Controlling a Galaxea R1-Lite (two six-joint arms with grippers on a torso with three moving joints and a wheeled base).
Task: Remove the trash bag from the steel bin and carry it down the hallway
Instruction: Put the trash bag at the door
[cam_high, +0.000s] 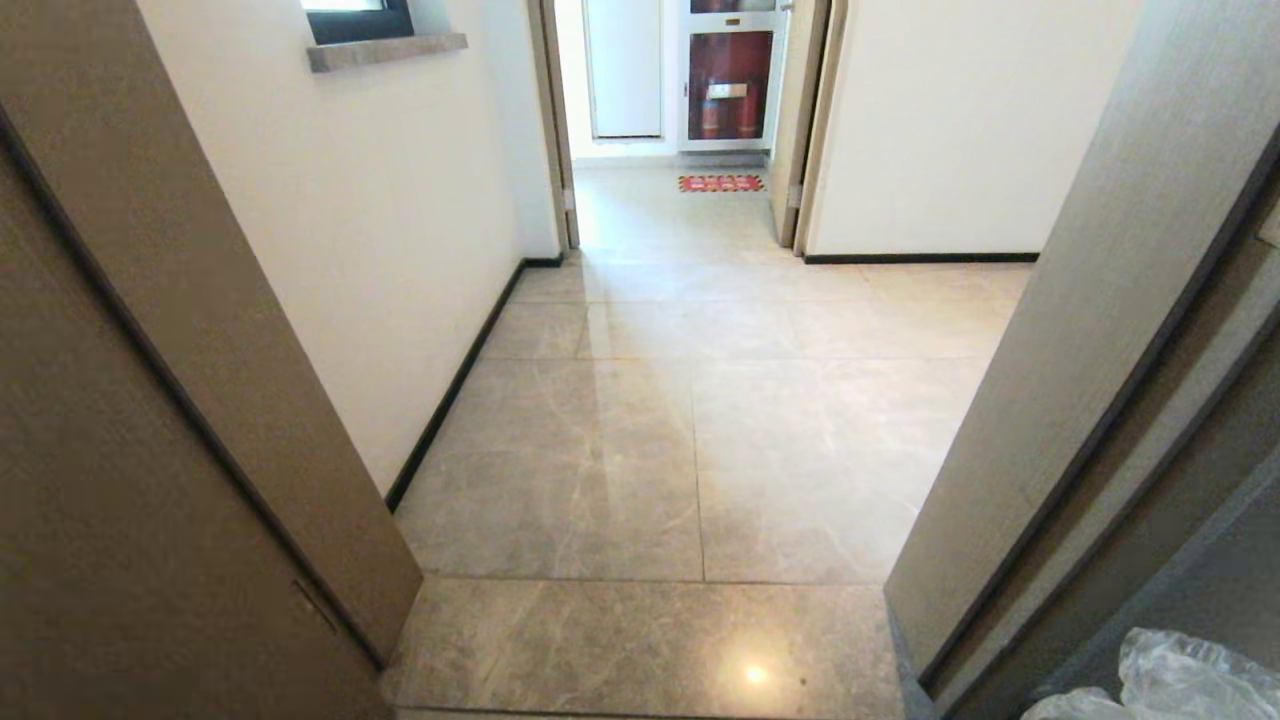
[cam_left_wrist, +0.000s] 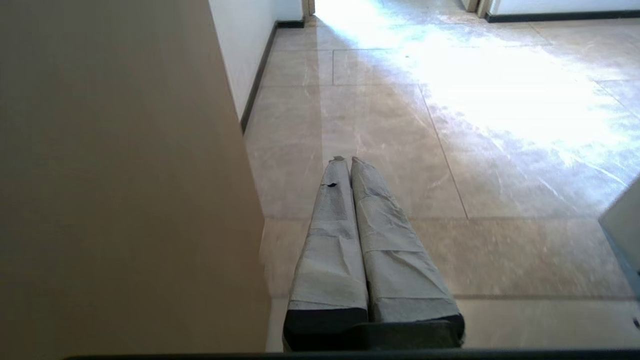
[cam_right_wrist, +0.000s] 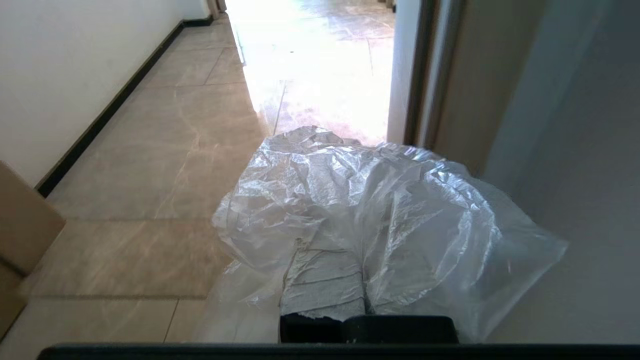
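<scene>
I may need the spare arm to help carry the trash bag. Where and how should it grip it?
Best guess: pinch the loose crinkled film of the trash bag bunched above the right gripper, whose jaws are already shut on it. Come from the open hallway side, since a door panel crowds the other. The left gripper is shut and empty.

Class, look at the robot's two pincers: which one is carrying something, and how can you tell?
The right pincer: its shut fingers are wrapped in the crinkly clear trash bag. The left pincer is shut on nothing, only floor tiles beyond it.

Right pincer (cam_right_wrist: 364, 280) fingertips hidden under trash bag (cam_right_wrist: 380, 210)
</scene>
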